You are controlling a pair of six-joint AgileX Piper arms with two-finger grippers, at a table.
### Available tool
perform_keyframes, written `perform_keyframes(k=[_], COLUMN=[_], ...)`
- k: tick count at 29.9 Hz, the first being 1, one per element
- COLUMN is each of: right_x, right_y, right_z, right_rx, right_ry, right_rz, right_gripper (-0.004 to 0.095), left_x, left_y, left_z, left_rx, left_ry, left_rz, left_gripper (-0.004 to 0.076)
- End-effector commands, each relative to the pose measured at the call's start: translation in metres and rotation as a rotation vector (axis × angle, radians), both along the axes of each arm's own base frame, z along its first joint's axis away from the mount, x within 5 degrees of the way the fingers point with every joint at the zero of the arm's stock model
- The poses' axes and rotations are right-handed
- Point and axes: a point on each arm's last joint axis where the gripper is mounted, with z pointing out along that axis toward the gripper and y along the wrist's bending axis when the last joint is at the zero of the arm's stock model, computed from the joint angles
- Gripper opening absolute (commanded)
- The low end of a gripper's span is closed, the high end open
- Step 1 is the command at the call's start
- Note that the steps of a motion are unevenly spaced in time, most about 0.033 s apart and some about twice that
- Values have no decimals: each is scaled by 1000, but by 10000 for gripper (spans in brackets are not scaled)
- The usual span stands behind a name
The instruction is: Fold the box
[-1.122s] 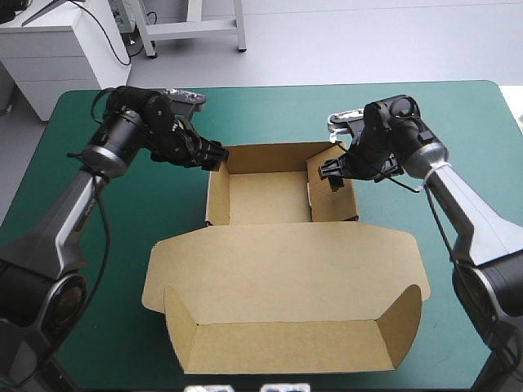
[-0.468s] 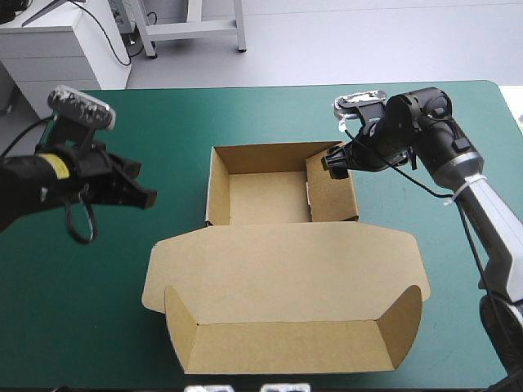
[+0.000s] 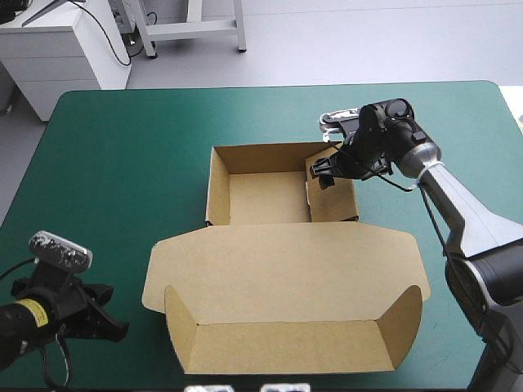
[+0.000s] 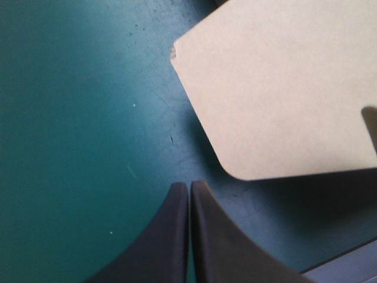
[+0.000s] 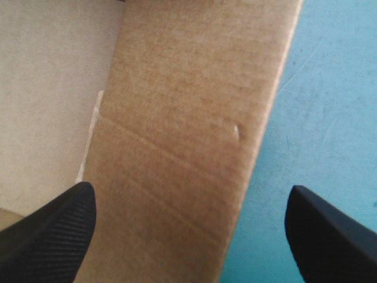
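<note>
Teal-green cover | brown box, lid flat | L fingers clenched | R fingers apart

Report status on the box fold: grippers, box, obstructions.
Left gripper shut, off the box, beside lid corner. Right gripper open astride tray's right wall. Box: open tray, lid flat. No obstructions.
</note>
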Motion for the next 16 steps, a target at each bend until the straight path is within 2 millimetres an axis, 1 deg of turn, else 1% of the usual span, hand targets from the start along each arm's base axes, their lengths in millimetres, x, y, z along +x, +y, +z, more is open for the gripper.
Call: perform_keyframes(k=[1, 3, 6, 9, 13, 16], right_x=[5, 8, 11, 11, 11, 11], right_y=[-1, 0, 1, 1, 1, 1], right_z=[15, 11, 6, 5, 5, 4], right_rx=[24, 25, 22, 19, 19, 18], right_ry=[-98, -100, -92, -87, -87, -85], right_rz=[0, -1, -1, 0, 0, 0], right_gripper=[791, 778, 674, 495, 224, 48], left_x=[-13, -20, -26, -30, -30, -29], left_y=[4, 7, 10, 11, 11, 12], left_z=[-5, -9, -10, -9, -9, -9], left_rx=[-44, -50, -72, -81, -80, -74], left_ry=[-61, -67, -82, -97, -100, -102], left_rz=[14, 17, 33, 36, 37, 39], left_gripper=[-8, -8, -8, -8, -8, -8])
